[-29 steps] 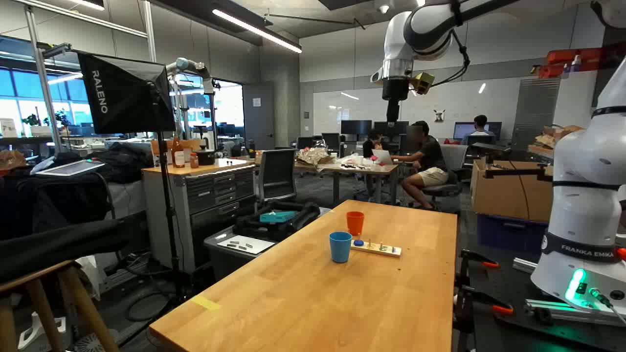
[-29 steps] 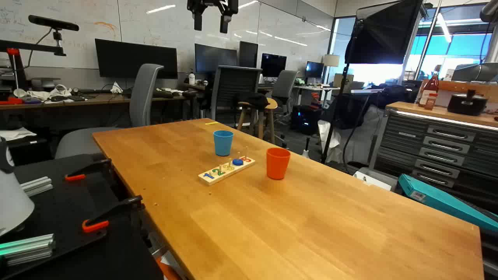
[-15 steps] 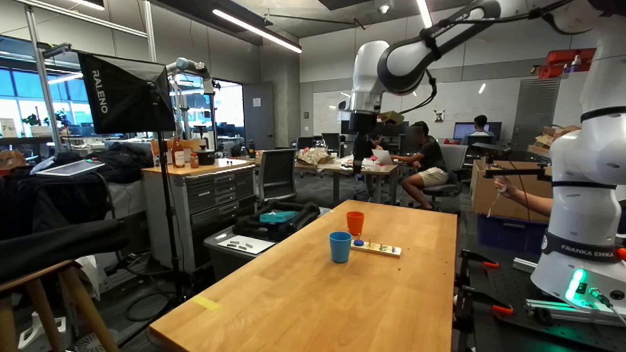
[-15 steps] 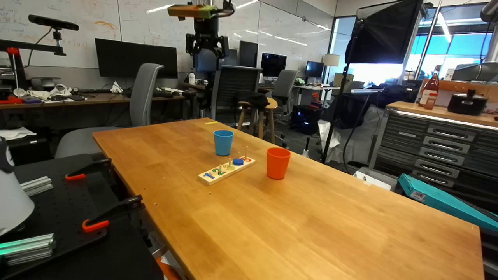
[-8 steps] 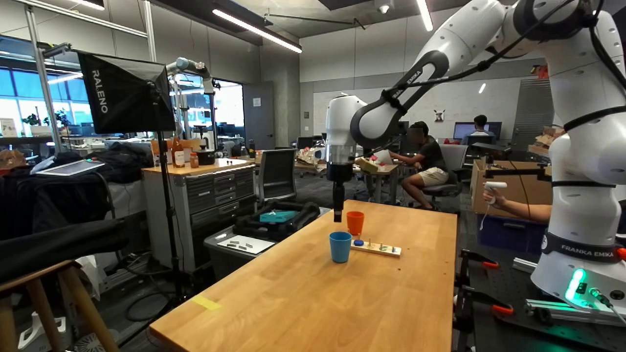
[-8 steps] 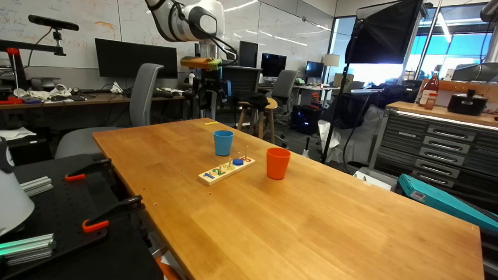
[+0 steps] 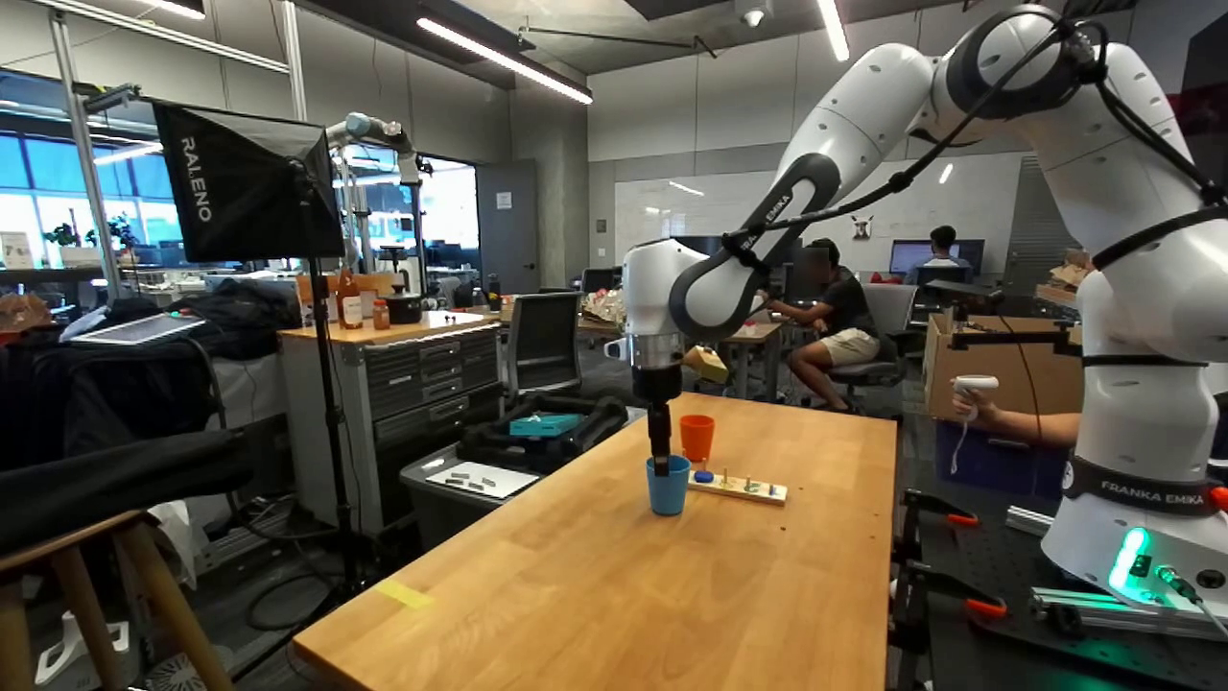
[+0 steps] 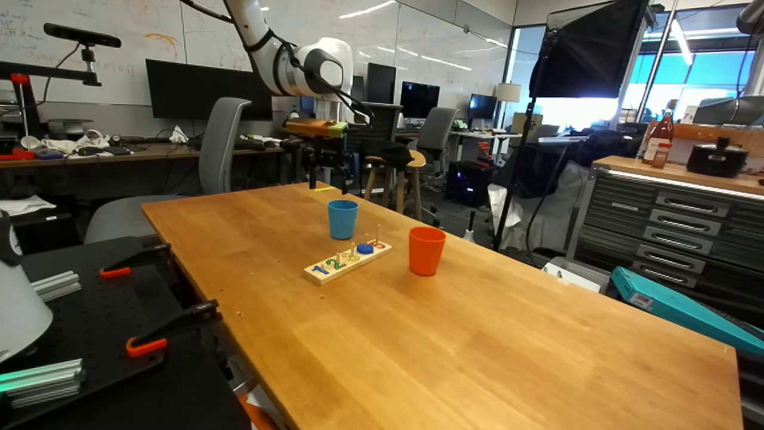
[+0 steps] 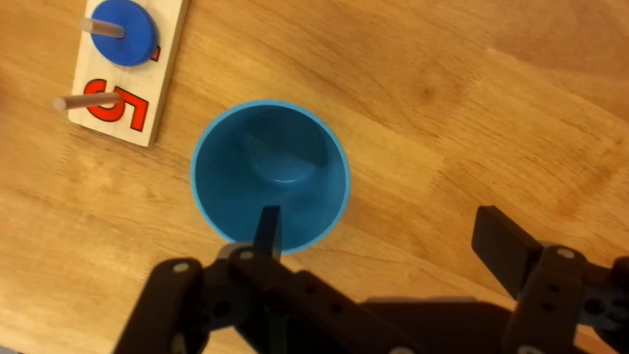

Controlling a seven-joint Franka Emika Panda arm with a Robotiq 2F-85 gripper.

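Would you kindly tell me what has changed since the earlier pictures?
The arm has swung down toward the blue cup, its open fingers now near the rim. A hand with a white controller has come into view. Nothing was taken hold of or let go. Blue cup, orange cup, peg board and blue disc stayed put.

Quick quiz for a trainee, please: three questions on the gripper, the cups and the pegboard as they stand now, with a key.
1. True or false: the gripper is shut on the blue cup.
2. How many cups stand on the table? A) one B) two C) three
3. Fill in: the disc on the pegboard is ____ in colour.

Key: 1. False, its jaws stand open. 2. B, the blue cup and the orange cup. 3. Blue.
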